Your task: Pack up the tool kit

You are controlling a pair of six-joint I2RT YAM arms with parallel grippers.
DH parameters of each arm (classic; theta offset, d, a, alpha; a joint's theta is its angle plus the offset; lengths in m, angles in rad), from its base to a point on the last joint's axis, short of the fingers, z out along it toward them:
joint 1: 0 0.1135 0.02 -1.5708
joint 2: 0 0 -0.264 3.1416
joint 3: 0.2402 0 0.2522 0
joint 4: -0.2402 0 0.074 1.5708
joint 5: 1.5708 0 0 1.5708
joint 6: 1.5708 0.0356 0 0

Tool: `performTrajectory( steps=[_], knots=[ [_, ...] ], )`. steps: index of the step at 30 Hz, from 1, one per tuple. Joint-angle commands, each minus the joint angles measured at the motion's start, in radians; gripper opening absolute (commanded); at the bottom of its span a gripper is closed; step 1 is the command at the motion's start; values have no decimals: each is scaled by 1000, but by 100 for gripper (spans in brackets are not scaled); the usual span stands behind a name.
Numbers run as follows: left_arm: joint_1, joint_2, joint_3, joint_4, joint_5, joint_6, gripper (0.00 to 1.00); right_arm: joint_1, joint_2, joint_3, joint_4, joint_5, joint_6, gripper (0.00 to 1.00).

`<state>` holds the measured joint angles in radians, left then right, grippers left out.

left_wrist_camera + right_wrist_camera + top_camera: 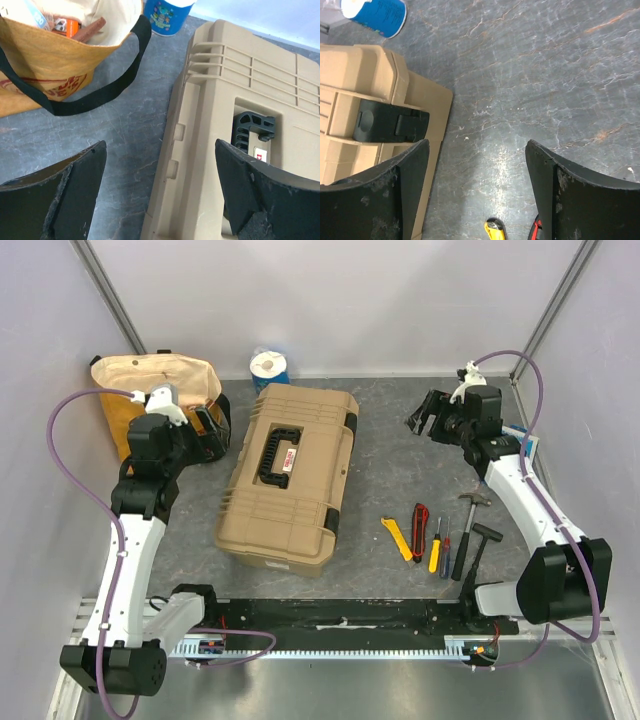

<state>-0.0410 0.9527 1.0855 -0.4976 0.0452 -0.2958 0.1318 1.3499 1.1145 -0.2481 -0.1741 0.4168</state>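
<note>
So the tan toolbox sits shut, a bit left of the counter's middle, with its black handle folded flat on the lid. The loose tools are lined up near the front edge on the right: yellow cutter, red cutter, screwdrivers, hammers. The left gripper hangs spread wide and empty, between the toolbox and the yellow bag in the far left corner. The right gripper is spread wide too, nothing in it, over bare counter toward the far right corner. A blue tub sits at the far edge.
</note>
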Motion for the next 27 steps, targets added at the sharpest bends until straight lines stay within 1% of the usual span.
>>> performTrajectory(
  steps=[1,3,5,6,8,9,13,16,18,21,23,24,25,27],
  knots=[
    [0,-54,8,-23,-5,-58,95,6,-1,-13,24,-108,-10,85],
    [1,-115,-47,45,43,-30,95,11,-6,-25,26,-125,-10,86],
    [1,-176,-96,94,85,-35,95,15,-12,-34,24,-149,-9,87],
    [1,-201,-114,106,103,-39,95,18,-11,-36,26,-163,-7,88],
    [0,-219,-130,108,194,-31,95,25,-17,-38,24,-188,0,88],
    [1,-210,-122,91,215,-40,93,31,-21,-39,24,-199,4,89],
    [1,-112,-46,-89,281,-85,92,43,-54,-48,21,-231,28,91],
    [1,-51,-25,-176,329,-89,92,58,-101,-102,50,-275,68,91],
    [0,-40,-53,-176,364,-95,92,83,-147,-140,64,-285,99,91],
    [0,-42,-93,-142,432,-109,92,144,-231,-194,90,-289,163,95],
    [1,-29,-110,-125,468,-105,92,204,-282,-249,157,-274,216,98],
    [0,-14,-114,-121,481,-101,92,238,-297,-274,205,-248,255,98],
    [0,4,-110,-133,486,-106,92,264,-302,-284,223,-233,292,98],
    [1,40,-110,-147,544,-92,92,317,-293,-298,278,-231,341,98]
  ],
)
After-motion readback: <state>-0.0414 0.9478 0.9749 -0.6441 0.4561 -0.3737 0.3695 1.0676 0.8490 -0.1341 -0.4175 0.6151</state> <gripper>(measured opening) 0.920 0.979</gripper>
